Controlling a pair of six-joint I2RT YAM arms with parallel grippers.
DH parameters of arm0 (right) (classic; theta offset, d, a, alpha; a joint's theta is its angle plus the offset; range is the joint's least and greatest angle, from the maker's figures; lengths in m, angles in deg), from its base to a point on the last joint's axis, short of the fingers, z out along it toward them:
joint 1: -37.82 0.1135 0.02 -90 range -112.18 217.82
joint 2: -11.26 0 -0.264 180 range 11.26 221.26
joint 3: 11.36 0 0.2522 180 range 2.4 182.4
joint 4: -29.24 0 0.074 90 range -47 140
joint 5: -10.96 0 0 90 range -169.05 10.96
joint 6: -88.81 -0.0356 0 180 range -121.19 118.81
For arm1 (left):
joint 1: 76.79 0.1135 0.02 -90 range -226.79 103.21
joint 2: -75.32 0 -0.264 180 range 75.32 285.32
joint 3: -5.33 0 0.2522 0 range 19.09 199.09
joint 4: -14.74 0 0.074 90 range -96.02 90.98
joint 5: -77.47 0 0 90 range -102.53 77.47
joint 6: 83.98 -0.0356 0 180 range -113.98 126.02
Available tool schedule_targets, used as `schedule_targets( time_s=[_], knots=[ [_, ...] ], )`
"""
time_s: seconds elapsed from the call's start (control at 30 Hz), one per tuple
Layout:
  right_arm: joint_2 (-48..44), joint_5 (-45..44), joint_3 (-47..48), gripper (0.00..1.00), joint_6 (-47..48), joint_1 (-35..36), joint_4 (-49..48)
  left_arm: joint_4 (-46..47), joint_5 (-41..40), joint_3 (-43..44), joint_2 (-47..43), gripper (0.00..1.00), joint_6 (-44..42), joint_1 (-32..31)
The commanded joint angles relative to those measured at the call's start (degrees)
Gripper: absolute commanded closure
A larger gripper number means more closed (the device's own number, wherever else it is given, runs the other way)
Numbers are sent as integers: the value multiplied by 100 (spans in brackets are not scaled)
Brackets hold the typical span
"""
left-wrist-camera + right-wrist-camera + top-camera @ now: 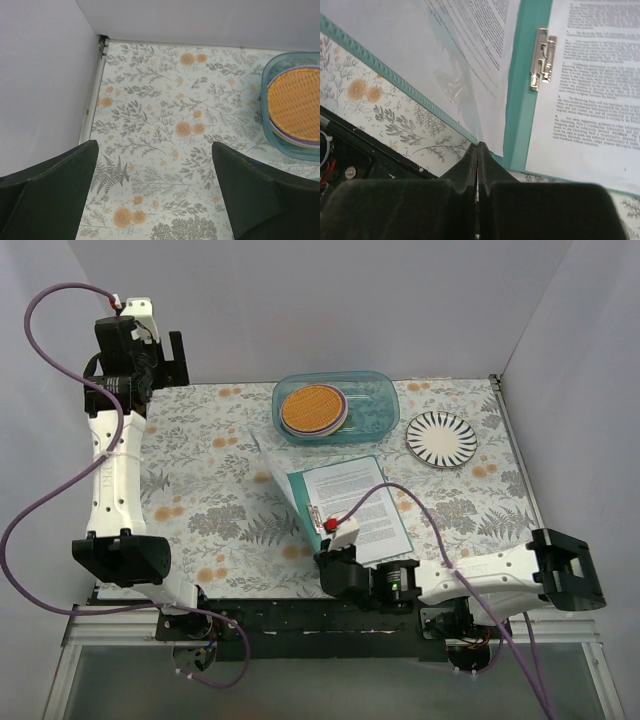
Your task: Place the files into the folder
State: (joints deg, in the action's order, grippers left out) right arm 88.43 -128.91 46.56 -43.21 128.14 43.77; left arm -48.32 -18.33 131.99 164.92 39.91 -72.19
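- Left pincer: fingers spread wide, holding nothing, above the floral tabletop near its back left corner.
- Folder: lies open on the tabletop's middle, toward the near side, with its teal left cover tilted up.
- Right pincer: fingers pressed together on that cover's near edge, by the spine.
- Files: a printed sheet lies flat on the folder's right half, beside the silver clip.
- Clear blue container holding a woven disc stands behind the folder, with a striped plate to its right.

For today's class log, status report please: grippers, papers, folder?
Left gripper open, empty. Right gripper shut on folder, cover half raised. Paper lies inside. Nothing blocking.
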Motion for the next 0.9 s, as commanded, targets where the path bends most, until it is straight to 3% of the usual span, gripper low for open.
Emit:
schedule_targets(
  time_s=[0.0,0.13,0.37,0.57,0.7,0.8,0.83,0.87],
  knots=[
    [-842,-172,-714,99,-2385,-155,718,-19,464,-382,67,3,127,-12],
    [-1606,-260,-1286,99,-4361,-173,1476,-202,852,-471,118,7,162,-3],
    [-1995,-164,-1832,99,-5964,-234,2347,-466,1511,-980,-39,10,162,-21],
    [-2048,-41,-2060,99,-6415,-331,2585,-449,1934,-1875,-294,9,101,-371],
    [-1837,354,-2175,99,-6433,-647,2384,-300,1758,-2561,-391,10,56,-1257],
    [-1636,723,-2263,75,-6074,-901,1726,-124,1670,-3044,-400,11,117,-1785],
    [-1565,828,-2254,58,-5472,-1007,1463,-115,1670,-3107,-365,11,144,-1883],
    [-1469,1143,-2193,54,-5127,-1130,947,-115,1740,-3160,-321,11,179,-1954]
  ],
)
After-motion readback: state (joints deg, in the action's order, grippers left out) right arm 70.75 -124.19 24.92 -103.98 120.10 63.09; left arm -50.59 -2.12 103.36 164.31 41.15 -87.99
